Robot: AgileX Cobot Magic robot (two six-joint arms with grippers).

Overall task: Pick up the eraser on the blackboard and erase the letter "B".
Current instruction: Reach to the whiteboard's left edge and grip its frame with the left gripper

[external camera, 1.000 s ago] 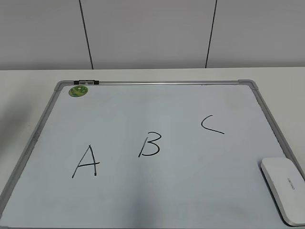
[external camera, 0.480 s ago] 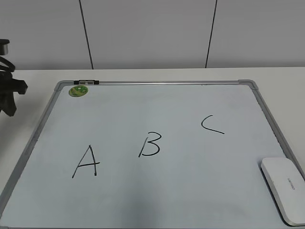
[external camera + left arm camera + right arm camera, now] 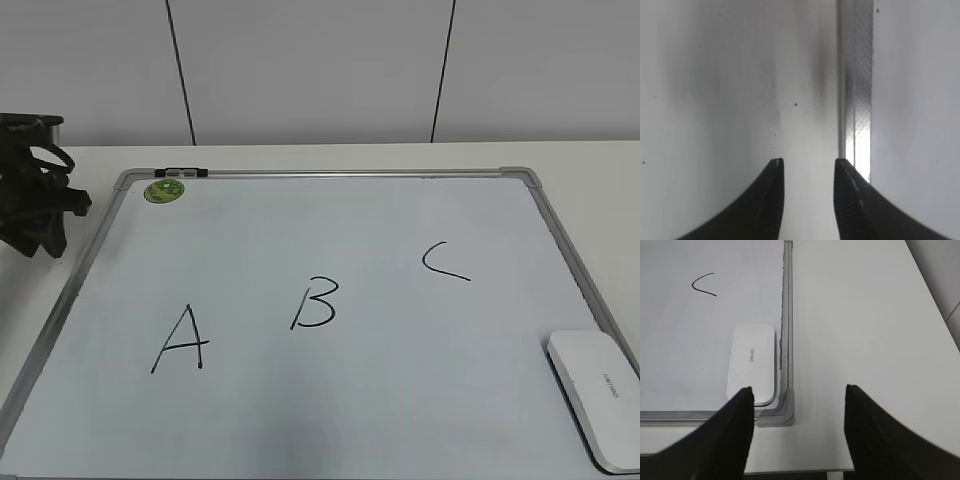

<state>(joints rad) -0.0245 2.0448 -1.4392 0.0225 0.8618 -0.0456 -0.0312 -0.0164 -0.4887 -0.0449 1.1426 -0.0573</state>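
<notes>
From the right wrist view, the right tool (image 3: 797,405) hangs released, its two dark fingers well apart, over the table (image 3: 865,330) just outside the near right corner of the blackboard (image 3: 690,340). The eraser (image 3: 751,361) lies at about 11 o'clock from that tool, just inside the frame, its long axis running 12 to 6 along the board's right edge. I judge the right arm to be much the nearer one, so the coming reach turns on a short shift toward 11 o'clock and down.

Farther out, the exterior view alone shows the letter "B" (image 3: 314,302) mid-board, well apart from the eraser toward 10 o'clock, between the "A" (image 3: 182,338) and the "C" (image 3: 445,261). The left tool (image 3: 804,185), jaws parted and empty, sits at the far left over the frame edge, as its wrist view shows
</notes>
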